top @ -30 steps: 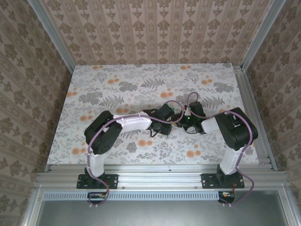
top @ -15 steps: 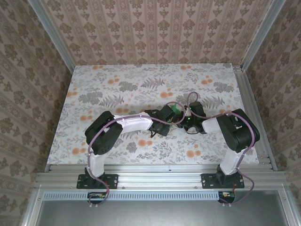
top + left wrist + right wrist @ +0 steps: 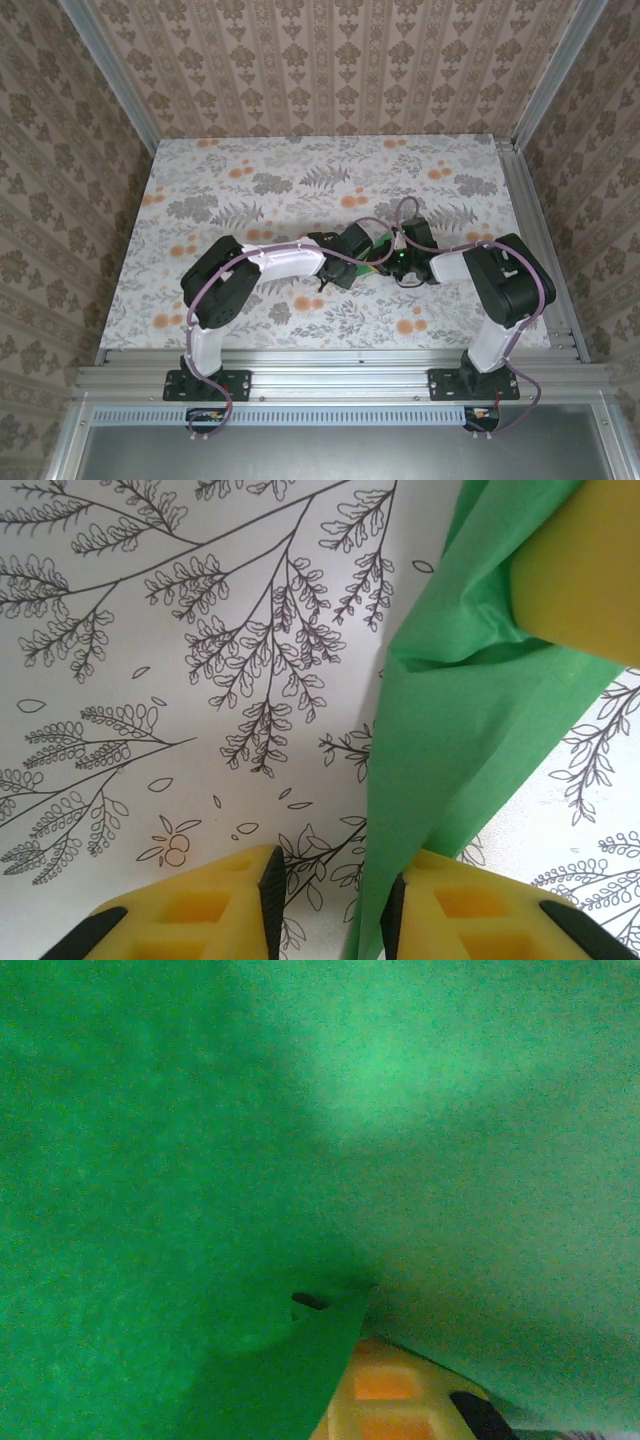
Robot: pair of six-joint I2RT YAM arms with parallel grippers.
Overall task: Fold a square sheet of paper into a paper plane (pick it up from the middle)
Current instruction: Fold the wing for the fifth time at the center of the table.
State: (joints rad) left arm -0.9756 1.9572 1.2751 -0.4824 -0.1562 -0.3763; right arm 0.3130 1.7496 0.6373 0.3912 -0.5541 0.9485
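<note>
Paper (image 3: 470,710) this thin weighs next to nothing and has no stiffness of its own. It is bright green and matte, creased into a narrower layered shape, and sits at the middle of the floral tabletop (image 3: 150,680) between the two grippers. The left gripper (image 3: 332,880) stands released, tabletop showing between its pads, with the paper's narrow end running through the gap close against one of them. A yellow pad (image 3: 585,570) of the right gripper (image 3: 396,252) bears on the far right part, where the sheet puckers; those jaws are clenched on it. It will likely buckle or tear under a sideways pull, so the hold belongs on the layered crease, not on a single loose edge
</note>
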